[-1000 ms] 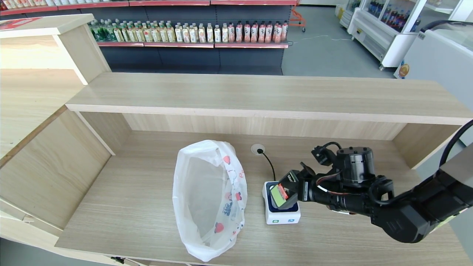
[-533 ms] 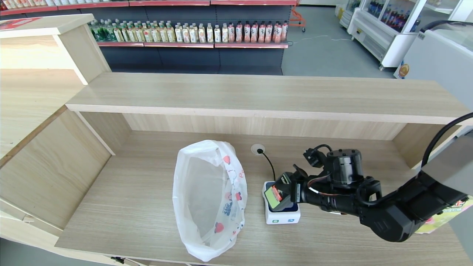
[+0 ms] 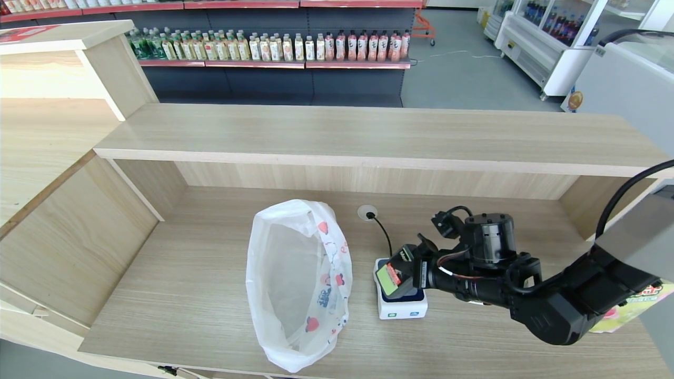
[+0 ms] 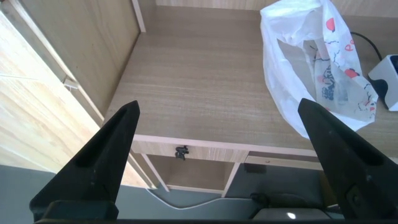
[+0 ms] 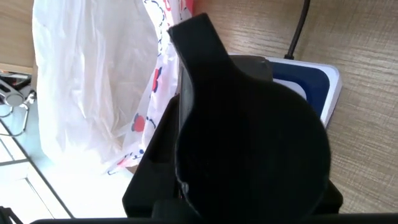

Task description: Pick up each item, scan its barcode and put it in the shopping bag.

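Left wrist view looks down past the left tool (image 4: 219,106), whose two dark fingers (image 4: 118,146) stand wide apart with nothing between them, above the near edge of the desk (image 3: 184,295). To its right the white shopping bag (image 3: 295,284) stands on the desk with its mouth open upward, its right side printed with red and blue figures. Behind the bag and a little to the right, a black cable (image 3: 384,234) comes out of a round port (image 3: 367,211) in the desk top and runs to the scanner (image 3: 403,308), a small white box with a dark blue top that sits just beside the bag. Right above that blue top the right tool (image 3: 403,268) is clamped on the item (image 3: 388,279), a small pack with a green and red label, tilted with the label turned toward the bag. At the far right a yellow-green packet (image 3: 632,310) lies on the desk, partly hidden under the right arm.
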Available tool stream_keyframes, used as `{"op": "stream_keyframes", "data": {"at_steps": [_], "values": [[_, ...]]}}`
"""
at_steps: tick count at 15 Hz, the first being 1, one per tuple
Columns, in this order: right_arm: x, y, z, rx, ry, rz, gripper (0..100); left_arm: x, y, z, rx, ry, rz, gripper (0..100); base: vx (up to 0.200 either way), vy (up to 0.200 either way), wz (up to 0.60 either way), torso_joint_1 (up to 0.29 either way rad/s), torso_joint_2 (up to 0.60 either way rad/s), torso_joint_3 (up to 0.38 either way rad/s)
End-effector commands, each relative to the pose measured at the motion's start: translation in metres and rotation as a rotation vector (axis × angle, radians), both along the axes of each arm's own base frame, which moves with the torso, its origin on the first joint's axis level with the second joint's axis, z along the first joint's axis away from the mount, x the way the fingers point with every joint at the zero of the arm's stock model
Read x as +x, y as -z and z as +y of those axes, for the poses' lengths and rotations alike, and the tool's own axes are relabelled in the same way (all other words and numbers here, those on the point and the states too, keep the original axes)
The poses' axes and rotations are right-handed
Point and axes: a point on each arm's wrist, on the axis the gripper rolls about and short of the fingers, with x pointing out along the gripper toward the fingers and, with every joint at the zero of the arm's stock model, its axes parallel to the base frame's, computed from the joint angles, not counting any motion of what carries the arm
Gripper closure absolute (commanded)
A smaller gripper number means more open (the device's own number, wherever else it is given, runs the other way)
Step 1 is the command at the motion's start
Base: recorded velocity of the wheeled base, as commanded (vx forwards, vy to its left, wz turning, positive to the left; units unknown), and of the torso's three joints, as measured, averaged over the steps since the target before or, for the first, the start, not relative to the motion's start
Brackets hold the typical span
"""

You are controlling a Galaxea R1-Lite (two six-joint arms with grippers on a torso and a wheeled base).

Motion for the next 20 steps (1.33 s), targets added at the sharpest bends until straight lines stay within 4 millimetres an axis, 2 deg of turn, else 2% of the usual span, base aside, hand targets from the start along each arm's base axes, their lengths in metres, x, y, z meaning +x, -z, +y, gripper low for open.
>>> {"op": "stream_keyframes", "data": {"at_steps": [1, 3, 5, 8, 11, 13, 17, 20], "values": [[-0.007, -0.029, -0.003, 0.037, -0.001, -0.072, 100, 0.0, 0.0, 0.0, 0.0, 0.0, 0.0, 0, 0.0, 0.0, 0.0, 0.0, 0.0, 0.0], [-0.03, -0.076, -0.019, 0.053, 0.0, -0.185, 100, 0.0, 0.0, 0.0, 0.0, 0.0, 0.0, 0, 0.0, 0.0, 0.0, 0.0, 0.0, 0.0], [-0.056, -0.098, -0.049, -0.09, 0.024, -0.261, 100, 0.0, 0.0, 0.0, 0.0, 0.0, 0.0, 0, 0.0, 0.0, 0.0, 0.0, 0.0, 0.0], [-0.074, -0.097, -0.065, -0.251, 0.132, -0.322, 100, 0.0, 0.0, 0.0, 0.001, 0.0, 0.0, 0, 0.0, 0.0, 0.0, 0.0, 0.0, 0.0], [-0.08, -0.098, -0.068, -0.249, 0.126, -0.33, 100, 0.0, 0.0, 0.0, 0.003, 0.0, 0.0, 0, 0.0, 0.0, 0.0, 0.0, 0.0, 0.0], [-0.079, -0.098, -0.066, -0.229, 0.093, -0.327, 100, 0.0, 0.0, 0.0, 0.003, 0.0, 0.0, 0, 0.0, 0.2, 0.0, 0.0, 0.0, 0.005], [-0.074, -0.09, -0.054, -0.137, -0.031, -0.256, 100, 0.0, 0.0, 0.0, 0.003, 0.0, 0.0, 0, 0.0, 0.2, 0.0, 0.005, 0.0, 0.0], [-0.058, -0.067, -0.029, -0.164, -0.099, -0.184, 100, 0.0, 0.0, 0.0, 0.001, 0.0, 0.0, 0, 0.0, 0.0, 0.0, 0.0, 0.0, 0.0]]}}
